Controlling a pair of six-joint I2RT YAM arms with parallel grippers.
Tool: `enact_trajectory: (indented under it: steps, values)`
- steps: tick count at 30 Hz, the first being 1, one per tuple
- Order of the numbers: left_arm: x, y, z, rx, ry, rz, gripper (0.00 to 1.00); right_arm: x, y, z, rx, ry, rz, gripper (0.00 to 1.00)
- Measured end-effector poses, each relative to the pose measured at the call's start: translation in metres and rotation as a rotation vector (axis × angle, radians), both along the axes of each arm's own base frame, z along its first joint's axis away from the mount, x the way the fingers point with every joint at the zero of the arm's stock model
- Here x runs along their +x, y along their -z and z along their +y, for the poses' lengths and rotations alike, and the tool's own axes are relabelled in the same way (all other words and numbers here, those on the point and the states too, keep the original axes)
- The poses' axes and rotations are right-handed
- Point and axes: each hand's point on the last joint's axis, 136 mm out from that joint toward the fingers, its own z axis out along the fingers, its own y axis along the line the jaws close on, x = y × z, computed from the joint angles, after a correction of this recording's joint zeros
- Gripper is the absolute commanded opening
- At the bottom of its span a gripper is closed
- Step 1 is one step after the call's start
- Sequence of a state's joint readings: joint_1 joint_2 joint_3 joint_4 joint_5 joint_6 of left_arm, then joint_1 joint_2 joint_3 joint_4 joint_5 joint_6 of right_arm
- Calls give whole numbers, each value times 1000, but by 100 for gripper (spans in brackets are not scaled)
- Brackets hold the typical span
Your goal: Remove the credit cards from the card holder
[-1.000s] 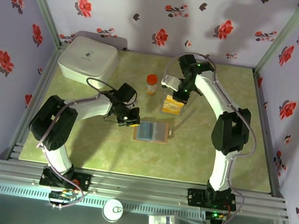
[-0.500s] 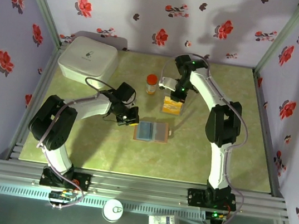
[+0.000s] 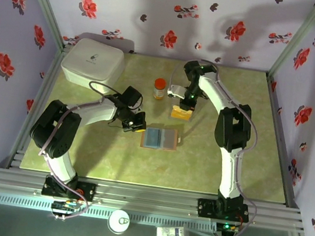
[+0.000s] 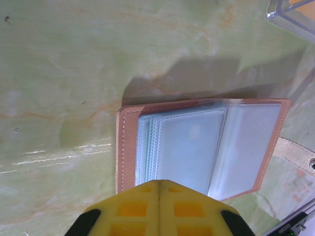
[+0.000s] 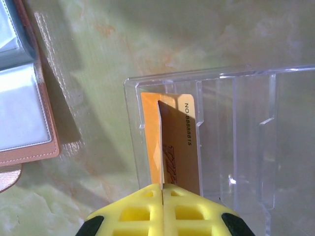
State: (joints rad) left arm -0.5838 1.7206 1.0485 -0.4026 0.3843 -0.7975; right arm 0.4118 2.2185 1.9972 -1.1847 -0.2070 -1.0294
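The card holder [image 3: 161,138] lies open on the table, reddish-brown outside with pale clear sleeves [image 4: 189,145] inside; no card shows in them. My left gripper [image 3: 135,125] is shut with nothing in it, its tip [image 4: 158,182] over the holder's left edge. My right gripper [image 3: 184,103] is shut [image 5: 162,186] on an orange-yellow credit card [image 5: 178,152], held on edge in a compartment of the clear plastic box [image 5: 231,147]. More orange card [image 5: 149,129] shows flat beneath it.
An orange-capped bottle [image 3: 159,87] stands just left of the clear box [image 3: 182,113]. A white lidded case [image 3: 93,62] fills the back left corner. The holder's clasp strap [image 4: 295,153] sticks out on its right side. Metal frame rails edge the table.
The right gripper has come down with the card into the clear box. The left arm and the card holder have not moved.
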Motion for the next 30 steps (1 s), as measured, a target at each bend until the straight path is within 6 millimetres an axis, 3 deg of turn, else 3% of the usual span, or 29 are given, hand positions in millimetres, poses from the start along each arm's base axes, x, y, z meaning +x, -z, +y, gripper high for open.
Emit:
enact_trajectory:
  steps: [8,12,18,24,30]
  values:
    - [-1,0,0,1,0,2,4,2,4,-7,-1,26,-4,19]
    - [-1,-1,1,-1,0,-1,4,1,1,-8,11,46,-33,16]
    - [-3,-3,2,-4,0,-6,4,4,-19,-6,71,143,-124,10]
    - [-5,0,3,1,0,1,4,2,-36,-4,171,342,-186,13]
    - [-6,3,4,-1,0,0,4,-3,-49,3,327,648,-187,13]
